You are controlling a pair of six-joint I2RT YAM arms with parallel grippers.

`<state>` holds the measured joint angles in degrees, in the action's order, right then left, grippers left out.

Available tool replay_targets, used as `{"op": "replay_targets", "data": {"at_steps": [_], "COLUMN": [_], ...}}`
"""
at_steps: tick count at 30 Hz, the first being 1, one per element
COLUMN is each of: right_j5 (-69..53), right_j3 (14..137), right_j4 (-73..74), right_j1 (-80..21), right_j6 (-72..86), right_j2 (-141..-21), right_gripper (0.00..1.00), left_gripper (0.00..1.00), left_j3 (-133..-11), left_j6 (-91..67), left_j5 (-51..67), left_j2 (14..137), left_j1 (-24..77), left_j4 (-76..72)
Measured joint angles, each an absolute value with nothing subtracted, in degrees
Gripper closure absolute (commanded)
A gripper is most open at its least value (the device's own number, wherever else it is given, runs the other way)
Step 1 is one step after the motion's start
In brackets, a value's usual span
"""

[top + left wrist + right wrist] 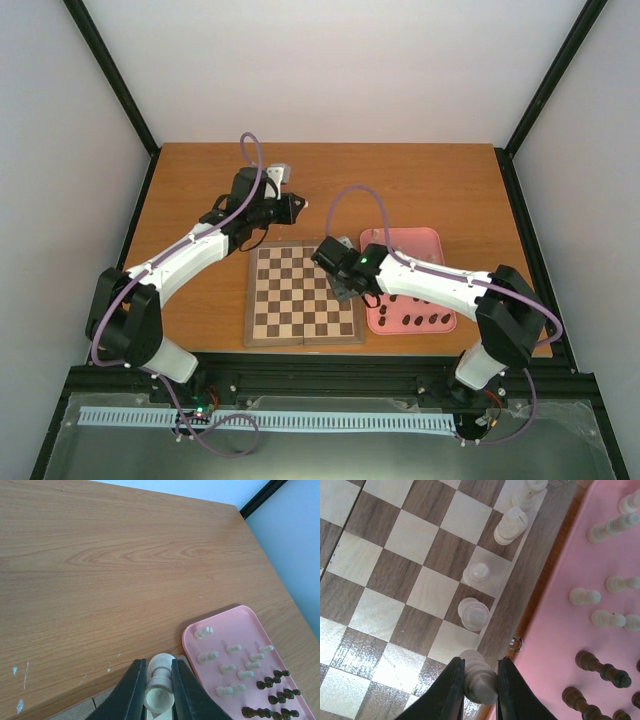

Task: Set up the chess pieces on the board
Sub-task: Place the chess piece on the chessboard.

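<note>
Cream chessman (481, 684) inside right claw (479, 672)

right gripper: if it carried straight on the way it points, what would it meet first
Probably the checked wooden chessboard, at an edge square beside its plain border, the cream chess piece in the right gripper landing first. Depth is unclear.

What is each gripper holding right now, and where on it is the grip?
Left gripper pinches a cream chess piece across its sides, fingers on either flank. Right gripper pinches a second cream piece the same way.
</note>
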<state>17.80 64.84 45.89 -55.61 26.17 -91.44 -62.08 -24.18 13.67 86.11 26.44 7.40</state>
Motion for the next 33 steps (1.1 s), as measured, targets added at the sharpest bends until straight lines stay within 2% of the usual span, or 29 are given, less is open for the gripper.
{"op": "replay_targets", "data": {"at_steps": [33], "right_j5": [24.6], "right_j3": [60.27], "right_j4": [37.52], "right_j1": [-60.64], "right_j6": [32.29], "right_j2": [-93.65], "right_gripper": [0.96], "left_gripper": [0.99], "left_j3": [-62.08], "left_j6": [-24.18], "left_j5": [13.69], "left_j2": [86.87], "left_j1": [26.44], "left_j4": [7.4]}}
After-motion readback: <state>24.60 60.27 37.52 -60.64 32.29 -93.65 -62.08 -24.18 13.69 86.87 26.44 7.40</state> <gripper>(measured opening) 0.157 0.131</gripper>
